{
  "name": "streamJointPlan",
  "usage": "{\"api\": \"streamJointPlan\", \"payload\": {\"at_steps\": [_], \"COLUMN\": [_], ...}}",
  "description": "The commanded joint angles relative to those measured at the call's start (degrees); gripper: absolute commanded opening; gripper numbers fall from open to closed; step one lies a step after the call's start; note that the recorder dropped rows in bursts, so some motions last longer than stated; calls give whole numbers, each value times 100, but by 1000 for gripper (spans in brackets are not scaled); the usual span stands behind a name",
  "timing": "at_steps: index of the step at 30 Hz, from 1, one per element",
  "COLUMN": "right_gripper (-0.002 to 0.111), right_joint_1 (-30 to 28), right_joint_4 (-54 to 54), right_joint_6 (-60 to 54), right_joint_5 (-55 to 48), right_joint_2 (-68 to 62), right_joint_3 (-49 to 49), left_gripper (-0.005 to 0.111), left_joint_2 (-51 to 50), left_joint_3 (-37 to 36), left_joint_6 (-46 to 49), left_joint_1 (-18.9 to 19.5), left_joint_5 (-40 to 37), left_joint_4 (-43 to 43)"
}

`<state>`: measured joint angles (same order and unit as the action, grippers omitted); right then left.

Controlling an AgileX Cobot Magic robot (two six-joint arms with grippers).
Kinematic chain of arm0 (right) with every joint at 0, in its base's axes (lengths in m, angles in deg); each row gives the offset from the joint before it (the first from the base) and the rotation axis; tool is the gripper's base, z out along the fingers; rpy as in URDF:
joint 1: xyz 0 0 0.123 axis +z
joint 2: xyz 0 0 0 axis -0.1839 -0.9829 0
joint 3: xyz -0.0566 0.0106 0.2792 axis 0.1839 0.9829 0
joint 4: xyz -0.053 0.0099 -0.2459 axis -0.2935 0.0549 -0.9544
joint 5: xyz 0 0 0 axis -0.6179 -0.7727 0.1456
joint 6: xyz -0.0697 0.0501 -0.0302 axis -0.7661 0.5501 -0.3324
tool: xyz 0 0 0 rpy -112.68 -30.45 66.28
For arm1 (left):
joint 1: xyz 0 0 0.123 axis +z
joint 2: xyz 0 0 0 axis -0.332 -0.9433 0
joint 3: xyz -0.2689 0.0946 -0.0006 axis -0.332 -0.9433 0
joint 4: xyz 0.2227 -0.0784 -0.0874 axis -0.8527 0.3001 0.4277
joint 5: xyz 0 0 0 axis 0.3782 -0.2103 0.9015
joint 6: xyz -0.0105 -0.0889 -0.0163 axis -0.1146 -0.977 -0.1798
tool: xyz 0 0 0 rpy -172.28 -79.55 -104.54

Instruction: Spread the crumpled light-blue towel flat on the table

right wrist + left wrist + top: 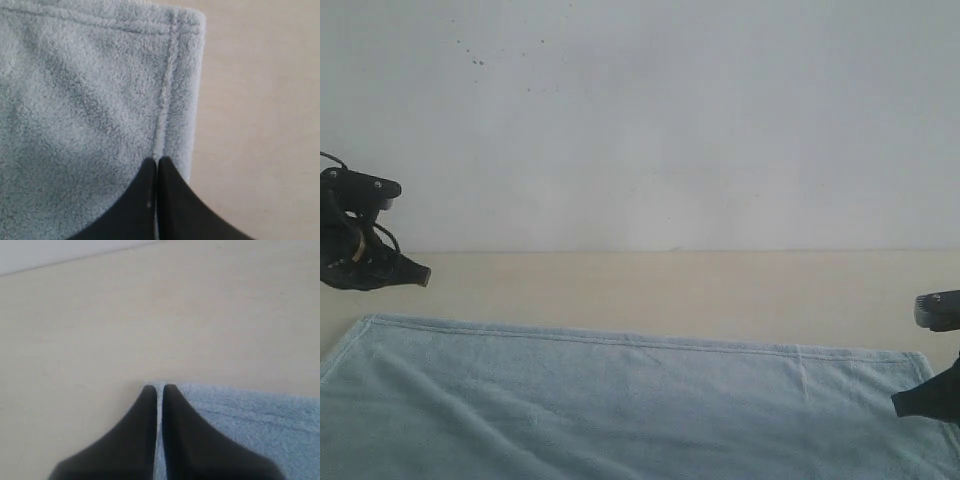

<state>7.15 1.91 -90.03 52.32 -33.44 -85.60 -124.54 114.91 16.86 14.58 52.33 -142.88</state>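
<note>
The light-blue towel (pixel 620 410) lies spread out flat on the cream table (pixel 620 285), its hemmed far edge running almost the whole width of the exterior view. My left gripper (pixel 420 272) hangs shut just beyond the towel's far-left corner. In the left wrist view its tips (pixel 159 388) stand a hair apart over that corner of the towel (pixel 260 420), with nothing between them. My right gripper (pixel 900 405) is shut over the towel's right edge. In the right wrist view its tips (pixel 157 161) meet above the stitched side hem of the towel (pixel 85 100), which lies smooth with no pinched fold.
A plain white wall (pixel 670 120) rises behind the table. A bare strip of table (pixel 150 315) lies between the towel's far edge and the wall, and more bare table (pixel 260 125) shows beside the towel's right edge.
</note>
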Motion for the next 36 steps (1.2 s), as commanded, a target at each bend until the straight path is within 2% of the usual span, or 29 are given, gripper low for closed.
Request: {"api": "streamJointPlan", "payload": {"at_steps": [1,5,15,21,36], "right_gripper": [0,0,0,0,0], "right_joint_1": [-1,-1,-2,-2,-2], "right_joint_4": [-26,-26,-10,-21,-198], "right_joint_6": [-46,-46,-2,-12,-69], "right_joint_5": [129,95,-293,-307,156], "right_joint_2": [0,0,0,-12,-383], "right_joint_3": [21,21,-18,-18,-18], "left_gripper": [5,5,5,5,5], "left_joint_2": [276,397,425,633,1227], "left_joint_3": [-551,-969,-1262,-1502,-1531], "left_joint_6": [15,-99,-129,-129,-115], "left_joint_1": [-62,-62,-62,-77,-722], "left_joint_5": [321,783,937,1332,1089], "left_joint_4": [360,376,728,728,694]}}
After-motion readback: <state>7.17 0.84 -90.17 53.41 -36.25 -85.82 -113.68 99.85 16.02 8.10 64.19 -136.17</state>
